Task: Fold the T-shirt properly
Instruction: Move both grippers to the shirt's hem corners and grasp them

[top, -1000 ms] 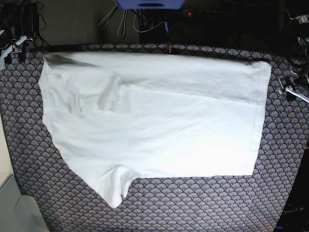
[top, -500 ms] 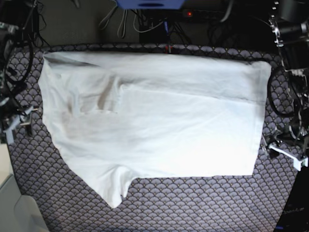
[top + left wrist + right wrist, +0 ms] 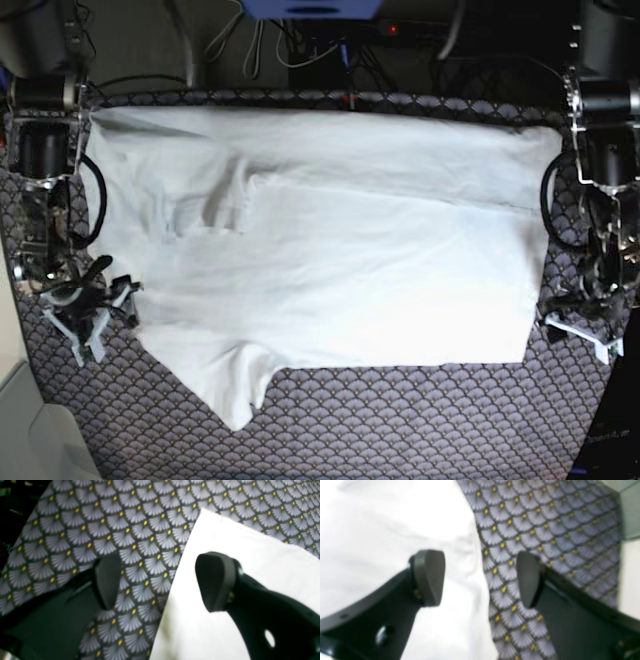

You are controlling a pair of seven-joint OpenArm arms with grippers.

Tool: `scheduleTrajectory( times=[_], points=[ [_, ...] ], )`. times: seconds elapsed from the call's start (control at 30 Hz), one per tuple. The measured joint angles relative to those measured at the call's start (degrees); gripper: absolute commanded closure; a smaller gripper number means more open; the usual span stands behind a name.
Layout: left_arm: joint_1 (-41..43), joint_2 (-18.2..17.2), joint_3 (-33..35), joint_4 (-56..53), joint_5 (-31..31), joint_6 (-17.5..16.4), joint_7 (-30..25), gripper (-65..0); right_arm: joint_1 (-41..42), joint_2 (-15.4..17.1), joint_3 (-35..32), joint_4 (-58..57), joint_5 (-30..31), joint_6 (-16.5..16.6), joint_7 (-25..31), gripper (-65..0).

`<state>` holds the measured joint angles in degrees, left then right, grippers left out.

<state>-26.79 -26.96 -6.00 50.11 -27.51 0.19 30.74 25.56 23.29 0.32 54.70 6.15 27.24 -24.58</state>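
The T-shirt is spread flat on the patterned counter, covering most of it; its far edge runs along the counter's back edge, and a sleeve points toward the near side. Bare counter is left as a broad strip along the near edge and as narrow margins at either side. The right gripper is seen at the base view's left, just beside the shirt's slanted edge; in its wrist view the jaws are held wide apart, one pad above white cloth, the other over bare pattern, the shirt's edge lying between them. The left gripper is placed at the shirt's opposite side edge, likewise wide open, straddling that edge near a corner. Nothing is gripped by either; contact with the cloth cannot be told.
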Motion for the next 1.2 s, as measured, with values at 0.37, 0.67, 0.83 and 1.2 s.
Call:
scheduleTrajectory(
  times=[0.37,0.67,0.83,1.2],
  points=[
    [-5.7,2.2,4.8,-10.6,1.2,0.0,-8.5,-48.8,7.5,0.1,-1.7,-22.6,-0.2,-0.1,14.9,-47.8],
    [-6.1,4.2,6.6,-11.1,6.4,-0.3,-8.3,-48.9,7.6,-2.5,-4.5,-26.2,-0.2,-0.2,18.1,-47.7],
    [-6.3,4.0,6.6,-11.1,6.7,0.0,-8.5,-49.0,7.6,-2.5,-4.8,-26.2,-0.2,-0.2,18.2,-47.1],
    [-11.3,6.6,6.9,-25.8,6.9,-0.4,-20.0,-49.1,6.6,-3.2,-5.3,-26.1,0.8,0.0,19.5,-9.7]
  ],
)
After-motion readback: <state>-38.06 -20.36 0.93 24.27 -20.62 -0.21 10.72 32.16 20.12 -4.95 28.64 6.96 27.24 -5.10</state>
